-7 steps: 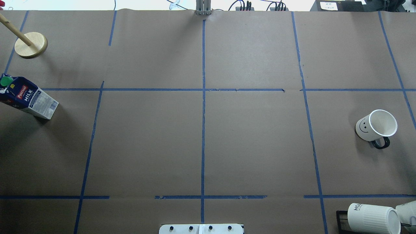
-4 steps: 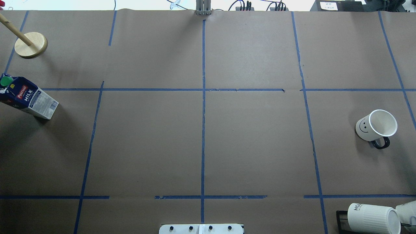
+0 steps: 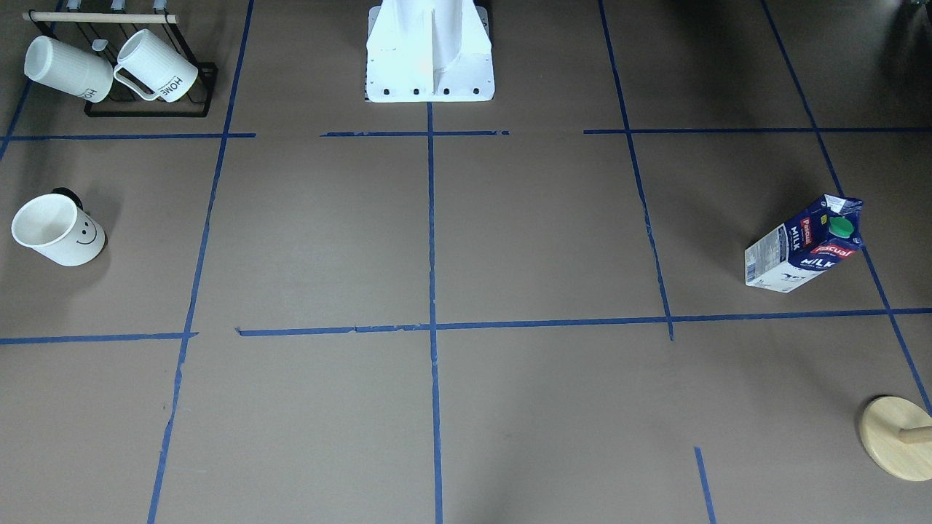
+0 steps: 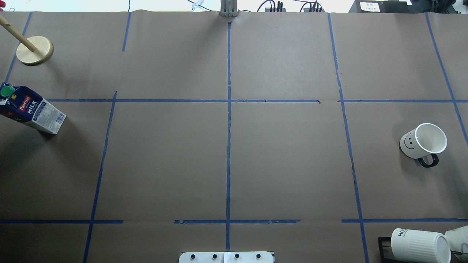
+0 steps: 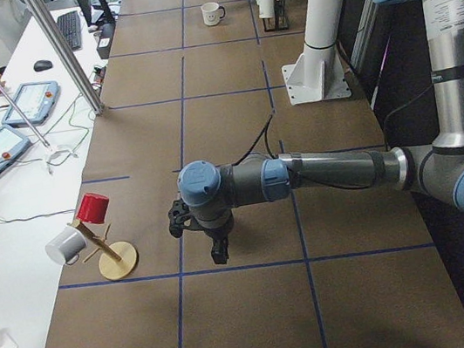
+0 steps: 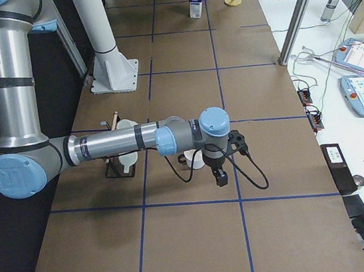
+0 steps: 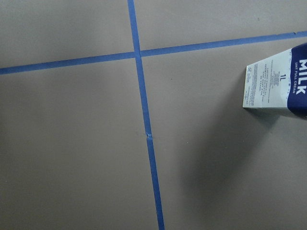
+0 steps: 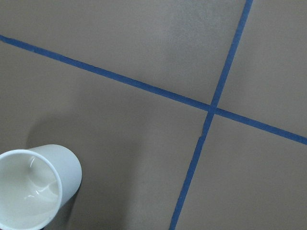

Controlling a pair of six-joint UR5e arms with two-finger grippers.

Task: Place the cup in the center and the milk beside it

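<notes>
The cup (image 4: 420, 142), white with a smiley face and black handle, stands upright at the table's right side; it also shows in the front view (image 3: 58, 231) and the right wrist view (image 8: 33, 187). The milk (image 4: 31, 111), a dark blue carton with a green cap, stands at the far left edge, also in the front view (image 3: 804, 247) and the left wrist view (image 7: 278, 86). The center (image 4: 237, 109) is bare. My left gripper (image 5: 218, 251) hangs near the milk and my right gripper (image 6: 219, 174) beside the cup; I cannot tell whether they are open or shut.
A black rack with two ribbed "HOME" mugs (image 4: 420, 244) sits at the near right corner. A wooden mug tree (image 4: 34, 50) stands at the far left, holding a red and a white cup (image 5: 89, 219). The robot's white base (image 3: 429, 51) is at the near middle edge.
</notes>
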